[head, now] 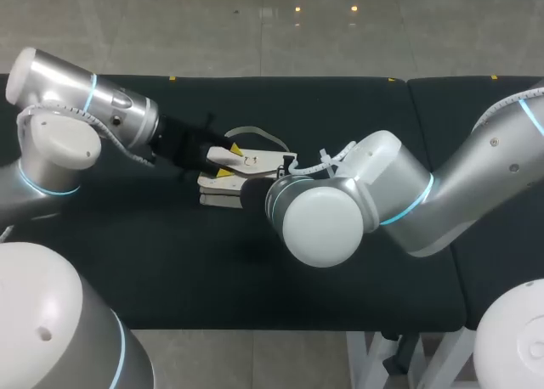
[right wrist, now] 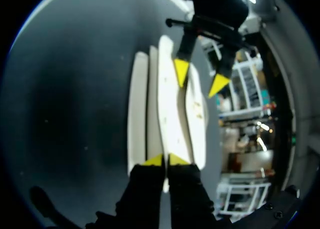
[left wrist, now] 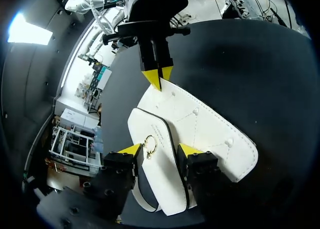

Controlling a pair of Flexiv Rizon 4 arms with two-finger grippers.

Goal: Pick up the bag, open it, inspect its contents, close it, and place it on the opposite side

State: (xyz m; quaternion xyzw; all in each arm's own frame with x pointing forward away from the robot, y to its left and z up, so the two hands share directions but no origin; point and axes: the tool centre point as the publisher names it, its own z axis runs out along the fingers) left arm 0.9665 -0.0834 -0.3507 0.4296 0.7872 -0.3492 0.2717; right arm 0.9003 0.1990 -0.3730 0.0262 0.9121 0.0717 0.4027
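The white bag (head: 255,162) lies flat at the middle of the black table, its thin strap (head: 255,133) looped behind it. My left gripper (head: 228,155) is over the bag's left end. In the left wrist view its fingers stand apart astride the front flap (left wrist: 155,169), one yellow tip on each side of the gold ring clasp (left wrist: 150,144); my left gripper (left wrist: 160,149) is open. At the right end of the bag (left wrist: 210,129), my right gripper (left wrist: 159,79) pinches the leather. In the right wrist view my right gripper (right wrist: 165,160) is shut on the edge of the bag (right wrist: 170,114), with my left gripper (right wrist: 199,78) ahead.
The black padded table (head: 170,236) spreads wide around the bag. A second black pad (head: 442,109) adjoins it on the right. My right arm's bulky wrist (head: 319,215) hangs over the bag's right end and hides its own gripper in the head view.
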